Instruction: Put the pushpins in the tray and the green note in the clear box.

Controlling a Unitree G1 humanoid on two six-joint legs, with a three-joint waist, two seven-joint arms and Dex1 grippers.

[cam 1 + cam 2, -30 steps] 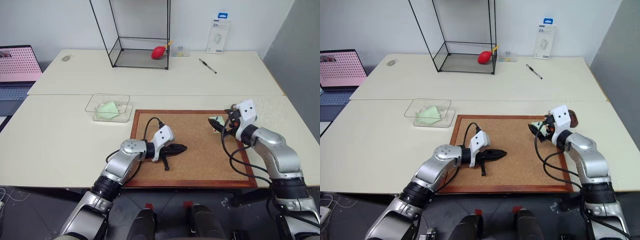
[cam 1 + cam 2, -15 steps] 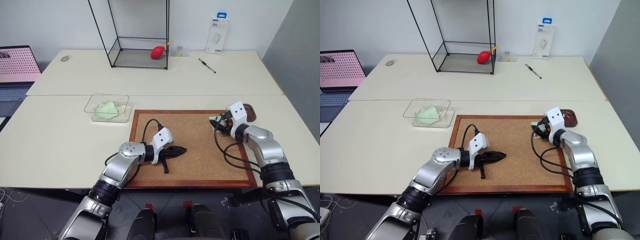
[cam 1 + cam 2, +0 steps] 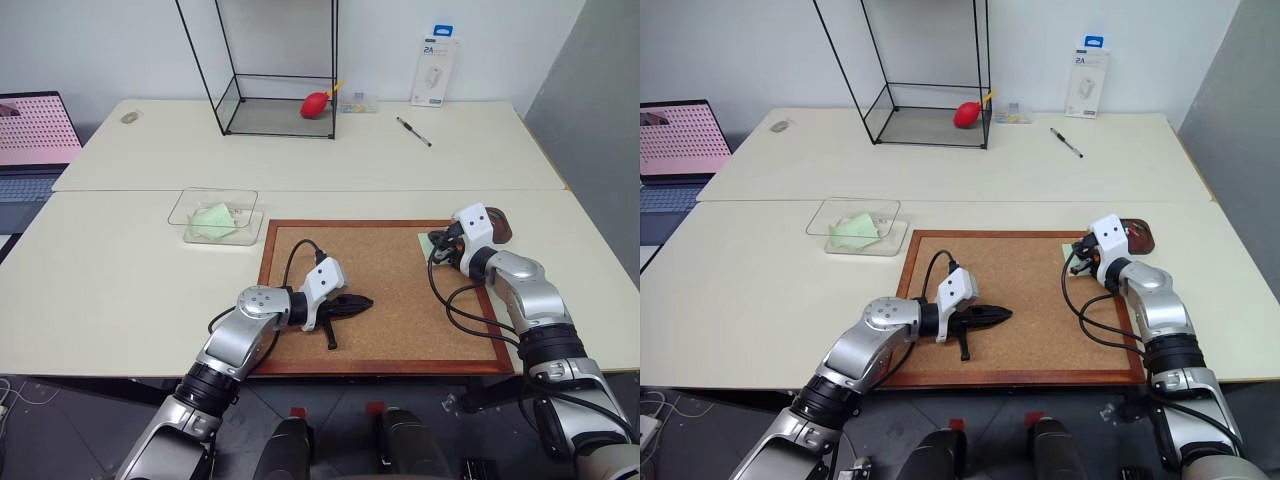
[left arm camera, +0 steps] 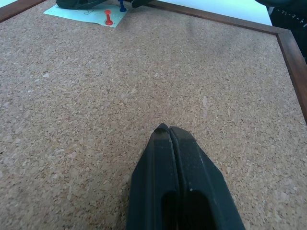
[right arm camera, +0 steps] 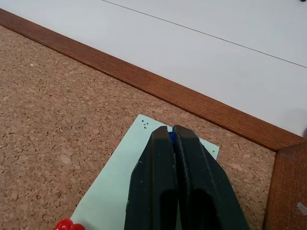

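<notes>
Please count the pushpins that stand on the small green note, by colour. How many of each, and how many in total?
Red plastic-headed pushpin: 1
Blue plastic-headed pushpins: 2
Total on the pale mint-green paper note: 3

"2A" on the blue-topped white retail package against the wall at the table's one o'clock
</notes>
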